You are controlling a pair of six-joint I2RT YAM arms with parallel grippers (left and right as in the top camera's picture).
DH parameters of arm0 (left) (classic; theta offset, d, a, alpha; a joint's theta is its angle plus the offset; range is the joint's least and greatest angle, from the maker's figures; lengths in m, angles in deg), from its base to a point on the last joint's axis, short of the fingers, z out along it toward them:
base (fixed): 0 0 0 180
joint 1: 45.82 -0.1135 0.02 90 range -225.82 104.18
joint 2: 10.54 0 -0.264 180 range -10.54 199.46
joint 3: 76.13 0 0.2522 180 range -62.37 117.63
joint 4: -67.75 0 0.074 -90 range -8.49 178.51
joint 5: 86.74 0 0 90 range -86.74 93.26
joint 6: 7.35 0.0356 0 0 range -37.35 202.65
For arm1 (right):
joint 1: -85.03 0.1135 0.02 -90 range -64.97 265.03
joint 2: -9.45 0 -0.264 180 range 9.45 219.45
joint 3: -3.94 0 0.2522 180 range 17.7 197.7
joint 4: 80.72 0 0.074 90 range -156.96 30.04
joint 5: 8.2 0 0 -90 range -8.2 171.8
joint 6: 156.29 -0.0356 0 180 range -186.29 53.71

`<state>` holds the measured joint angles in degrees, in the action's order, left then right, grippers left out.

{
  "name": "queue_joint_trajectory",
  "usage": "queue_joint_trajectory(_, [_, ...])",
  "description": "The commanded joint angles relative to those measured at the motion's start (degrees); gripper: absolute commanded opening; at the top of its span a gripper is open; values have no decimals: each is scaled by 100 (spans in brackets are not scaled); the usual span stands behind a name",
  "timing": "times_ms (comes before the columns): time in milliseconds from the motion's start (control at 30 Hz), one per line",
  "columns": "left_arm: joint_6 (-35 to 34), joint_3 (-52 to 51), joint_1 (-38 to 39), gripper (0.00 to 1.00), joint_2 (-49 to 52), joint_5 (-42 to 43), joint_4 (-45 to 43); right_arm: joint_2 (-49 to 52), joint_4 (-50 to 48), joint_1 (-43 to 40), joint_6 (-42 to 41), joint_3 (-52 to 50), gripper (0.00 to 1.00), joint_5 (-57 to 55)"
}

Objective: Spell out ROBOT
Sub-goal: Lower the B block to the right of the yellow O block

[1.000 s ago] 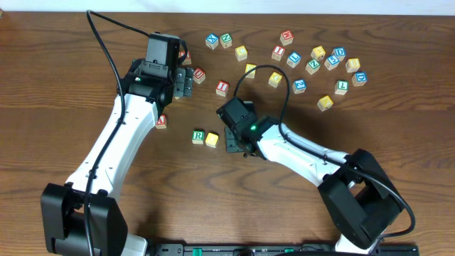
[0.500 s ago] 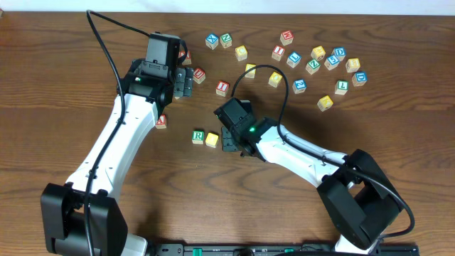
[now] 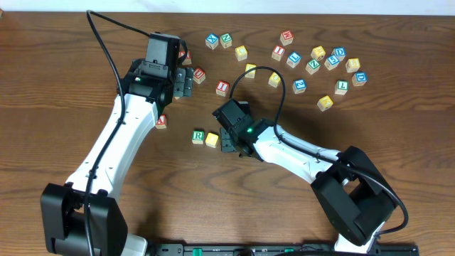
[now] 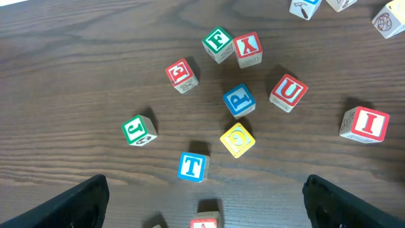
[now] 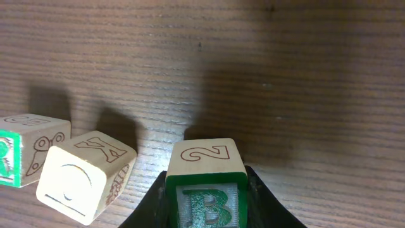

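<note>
The green-lettered R cube [image 3: 198, 136] and a yellow cube [image 3: 212, 140] lie side by side in the middle of the table. They also show at the left of the right wrist view, the R cube [image 5: 12, 158] beside the yellow cube [image 5: 82, 176]. My right gripper [image 3: 228, 141] [image 5: 205, 206] is shut on the green-lettered B cube [image 5: 205, 190], just right of the yellow cube and low over the wood. My left gripper [image 3: 186, 82] [image 4: 204, 196] hangs open above a cluster of cubes. The blue-lettered T cube [image 4: 192, 166] lies just ahead of its fingers.
Red U [image 4: 288, 92], red I [image 4: 365, 123], blue P [image 4: 239, 100], yellow G [image 4: 237, 139] and green J [image 4: 139, 129] cubes lie around the T. A red cube [image 4: 205, 223] lies on the table well below the left fingers. Several more letter cubes are scattered at the back right [image 3: 318, 60].
My right gripper has slid a little to the left with the B cube, closer to the yellow cube. The left arm has not moved.
</note>
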<state>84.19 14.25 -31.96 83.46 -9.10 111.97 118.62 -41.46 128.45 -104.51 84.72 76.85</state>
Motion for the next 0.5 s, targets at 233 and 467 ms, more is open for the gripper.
queue_joint_trajectory(233, [37, 105, -35, 96, -142, -72, 20, 59, -138, 286, -50, -39, 15, -94])
queue_joint_trajectory(467, [37, 105, -35, 96, -142, -72, 20, 66, -155, 286, -50, -39, 15, -118])
